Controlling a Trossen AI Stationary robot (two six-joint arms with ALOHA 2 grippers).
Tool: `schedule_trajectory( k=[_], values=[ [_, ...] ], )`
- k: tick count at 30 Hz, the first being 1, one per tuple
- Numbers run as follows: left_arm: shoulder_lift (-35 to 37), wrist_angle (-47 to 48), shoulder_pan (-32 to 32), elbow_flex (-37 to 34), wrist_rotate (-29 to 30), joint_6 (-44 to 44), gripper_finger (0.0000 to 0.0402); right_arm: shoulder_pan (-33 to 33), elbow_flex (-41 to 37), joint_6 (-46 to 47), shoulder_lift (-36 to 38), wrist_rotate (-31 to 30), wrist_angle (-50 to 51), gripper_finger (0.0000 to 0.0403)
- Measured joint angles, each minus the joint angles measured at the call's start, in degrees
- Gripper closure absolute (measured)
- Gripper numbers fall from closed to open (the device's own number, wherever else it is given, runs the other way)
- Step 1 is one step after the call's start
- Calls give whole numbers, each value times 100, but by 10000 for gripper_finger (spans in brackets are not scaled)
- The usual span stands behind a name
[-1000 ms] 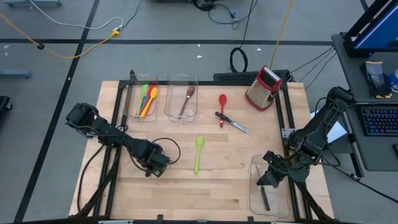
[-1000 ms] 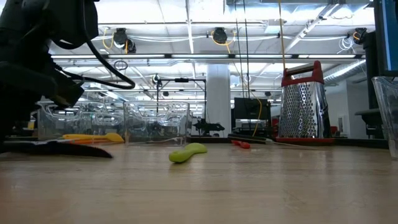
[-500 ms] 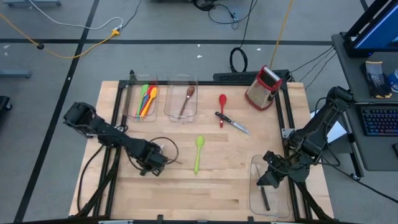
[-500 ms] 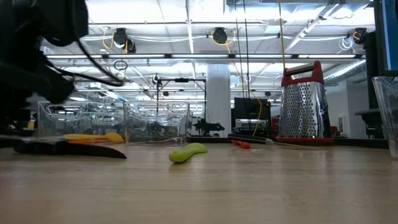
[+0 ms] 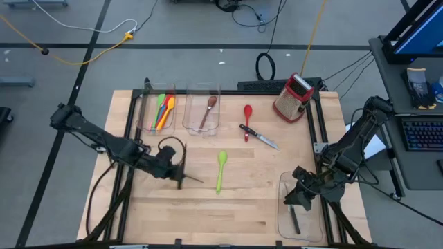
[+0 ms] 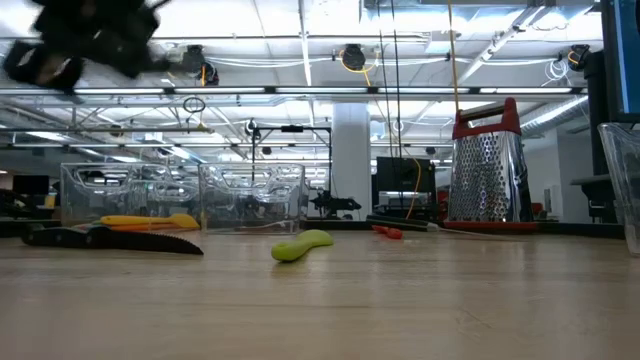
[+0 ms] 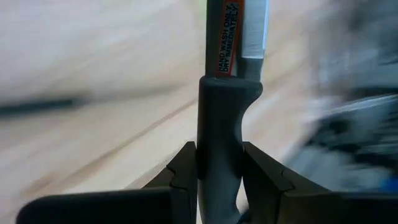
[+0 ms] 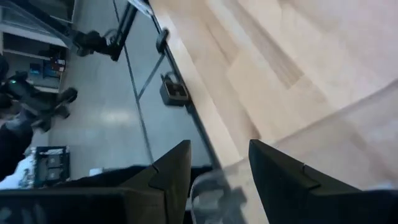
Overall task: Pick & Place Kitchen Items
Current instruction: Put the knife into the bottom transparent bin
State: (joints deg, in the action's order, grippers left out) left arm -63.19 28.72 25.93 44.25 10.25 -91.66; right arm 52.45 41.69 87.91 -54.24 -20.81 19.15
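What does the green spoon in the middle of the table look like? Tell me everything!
The green spoon is light lime green all over and looks like plastic or silicone. It has a rounded oval bowl and a slim, straight handle. It lies flat on the wooden table, near the middle, with its bowl end pointing to the far edge. Nothing touches it except the table.

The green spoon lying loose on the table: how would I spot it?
Start at the red-and-silver grater at the table's back edge, then come toward the middle of the wooden table. The green spoon lies there alone, the only loose utensil in pale green.
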Motion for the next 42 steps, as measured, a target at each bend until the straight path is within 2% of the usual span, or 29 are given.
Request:
schedule_trajectory(
  k=[4, 8, 13, 24, 29, 34, 42],
  values=[
    [180, -1431, -38, 9, 869, 619, 319, -2, 0, -562, 2, -507, -244, 247],
    [80, -2938, -155, 11, 1179, 1349, 319, -33, 0, -964, 2, -1131, -444, 248],
    [-294, -4404, -315, 22, 1281, 1922, 319, -197, 0, -1047, 2, -1640, -433, 248],
    [-1627, -6572, -462, 27, 1183, 2103, 319, -447, 0, -1061, 2, -1662, -535, 248],
    [-2158, -6610, -517, 519, 1154, 2217, 319, -606, 0, -1245, 2, -1657, -823, 248],
    [-2740, -6518, -693, 1379, 763, 2662, 319, -939, 0, -1825, 1, -1664, -1162, 248],
    [-3435, -4872, -1017, 2838, 77, 3083, 319, -1277, 0, -2454, 2, -1653, -1483, 248]
  ],
)
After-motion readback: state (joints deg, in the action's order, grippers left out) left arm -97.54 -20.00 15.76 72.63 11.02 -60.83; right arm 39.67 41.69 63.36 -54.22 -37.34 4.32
